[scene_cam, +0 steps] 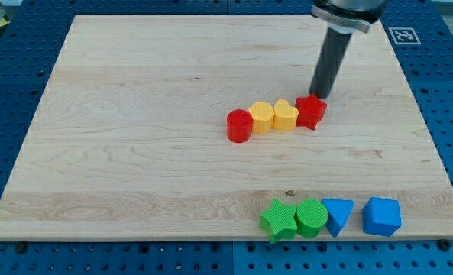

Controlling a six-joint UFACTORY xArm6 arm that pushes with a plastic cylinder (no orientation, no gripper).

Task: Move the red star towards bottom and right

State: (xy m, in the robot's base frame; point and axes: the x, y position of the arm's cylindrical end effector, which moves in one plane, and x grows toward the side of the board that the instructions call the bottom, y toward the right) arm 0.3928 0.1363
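The red star lies right of the board's middle, at the right end of a row of blocks. To its left in the row are a yellow heart, a yellow hexagon and a red cylinder. The yellow heart touches the star. My tip stands just above the star's top edge, at or very near it. The dark rod rises from there to the view's top.
Along the board's bottom edge are a green star, a green cylinder, a blue triangle and a blue block. The wooden board lies on a blue perforated table.
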